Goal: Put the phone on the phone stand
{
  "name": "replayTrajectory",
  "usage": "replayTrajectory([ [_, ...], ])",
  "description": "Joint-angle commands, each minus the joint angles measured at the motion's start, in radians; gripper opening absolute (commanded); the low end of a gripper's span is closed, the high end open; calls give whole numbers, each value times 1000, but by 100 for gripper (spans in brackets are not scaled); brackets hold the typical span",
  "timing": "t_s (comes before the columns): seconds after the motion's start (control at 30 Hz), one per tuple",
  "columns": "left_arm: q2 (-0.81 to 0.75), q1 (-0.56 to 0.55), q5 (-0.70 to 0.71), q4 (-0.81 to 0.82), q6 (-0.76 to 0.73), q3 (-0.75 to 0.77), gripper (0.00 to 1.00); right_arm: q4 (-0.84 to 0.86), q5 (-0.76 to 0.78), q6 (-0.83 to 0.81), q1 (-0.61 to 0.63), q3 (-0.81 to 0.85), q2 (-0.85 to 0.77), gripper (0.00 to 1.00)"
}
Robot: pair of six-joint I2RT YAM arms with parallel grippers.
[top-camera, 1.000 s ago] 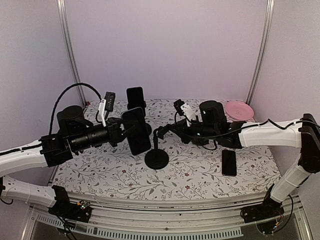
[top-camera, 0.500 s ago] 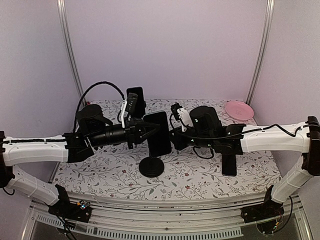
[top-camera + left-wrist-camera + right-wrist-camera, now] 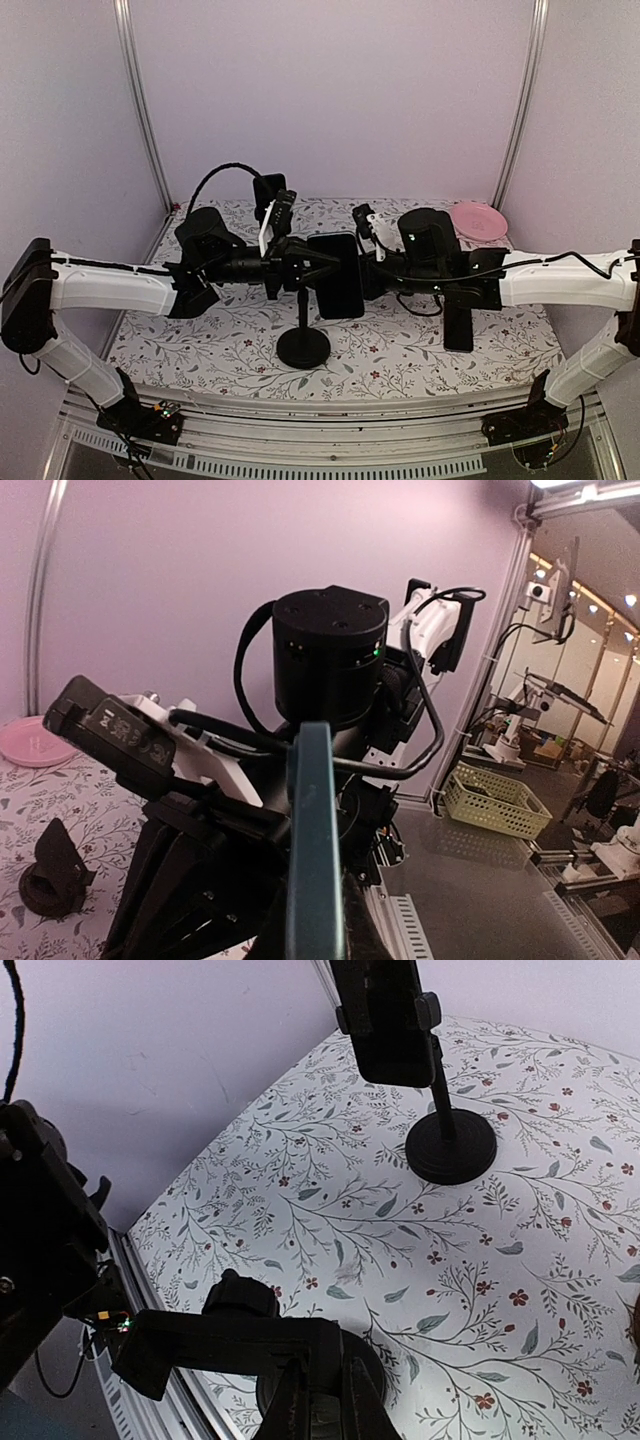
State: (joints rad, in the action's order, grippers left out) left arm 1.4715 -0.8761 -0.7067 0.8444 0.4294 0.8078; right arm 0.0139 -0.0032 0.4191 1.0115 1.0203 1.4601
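Holds slim black phone (image 3: 337, 287) upright, just right of black round-based stand (image 3: 303, 347).
Clamps phone in left tool (image 3: 318, 263); pinches stand top in right tool (image 3: 320, 1385).

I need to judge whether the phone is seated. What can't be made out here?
Cradle of the stand: top view, hidden behind the phone.
Right hand: top view, behind the phone; right wrist view, fingers blend into the black cradle.
Phone's screen: left wrist view shows only its edge.
Spare phone: top view, partly under the right arm.
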Motion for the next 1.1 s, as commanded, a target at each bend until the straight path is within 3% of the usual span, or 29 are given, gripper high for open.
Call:
replayTrajectory([
  [0.0, 43, 17, -63, 149, 12, 57, 0, 213, -151, 15, 21, -13, -81, 2],
  [0.17, 79, 31, -98, 154, 25, 92, 0, 261, -239, -1, 37, -26, -102, 2],
  [0.77, 69, 91, -138, 162, 92, 70, 0, 324, -324, -79, 67, -92, -164, 2],
  [0.9, 59, 94, -132, 131, 83, 67, 0, 295, -260, -87, 69, -87, -164, 2],
  [1.07, 43, 90, -68, 13, 34, 59, 0, 202, -32, -75, 73, -57, -143, 2],
])
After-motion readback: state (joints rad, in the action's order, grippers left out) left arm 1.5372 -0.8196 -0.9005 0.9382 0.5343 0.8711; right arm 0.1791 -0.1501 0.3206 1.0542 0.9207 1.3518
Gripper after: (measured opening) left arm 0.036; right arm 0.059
